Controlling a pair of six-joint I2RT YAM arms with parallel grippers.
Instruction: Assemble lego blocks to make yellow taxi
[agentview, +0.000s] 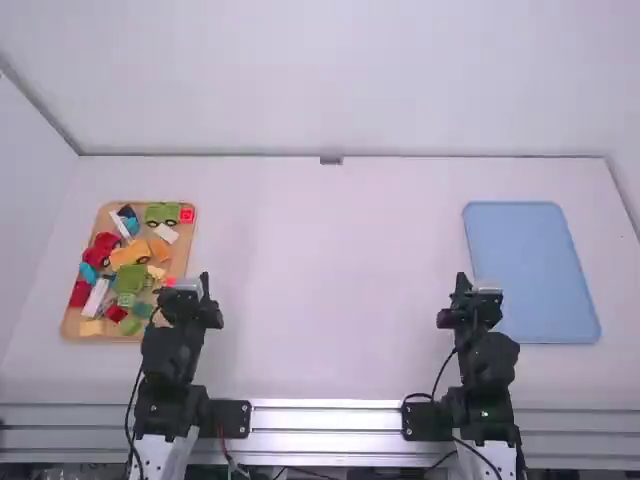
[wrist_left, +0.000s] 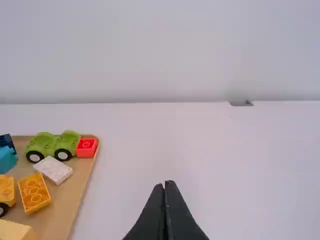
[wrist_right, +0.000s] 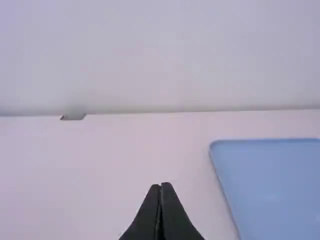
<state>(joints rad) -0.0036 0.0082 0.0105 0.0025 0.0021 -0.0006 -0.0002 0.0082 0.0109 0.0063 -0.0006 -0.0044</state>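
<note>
Taxi parts sit loose in the tan tray (agentview: 180, 262) on the left side of the table (agentview: 320, 300). Yellow wheeled base (agentview: 130, 254): long axis slants from near left to far right; can't tell front from back. Yellow 2-wide studded brick (wrist_left: 34, 192) lies just beside it, studs up, long axis mostly away from the arms, slightly skewed. Pale yellow block (wrist_left: 15, 230) nearer the arms.

Left gripper (agentview: 204, 284): fingers pressed together, nothing between them, off the tray's right side. Right gripper (agentview: 462, 284): same, fingertips together, nothing held, near the blue tray (agentview: 530, 265).

Bricks are smooth molded plastic, round studs. Green wheeled base (wrist_left: 52, 145) at the tray's far end: humped body, black tires, white hubs, long axis roughly left-right. Short red brick (wrist_left: 86, 147) right beside it; white brick (wrist_left: 53, 169) lies at an angle between it and the yellow brick. Tan tray looks like wood, rounded corners. Blue one is flat, matte-looking, thin rim, long axis running away from the arms. Table is smooth white.
</note>
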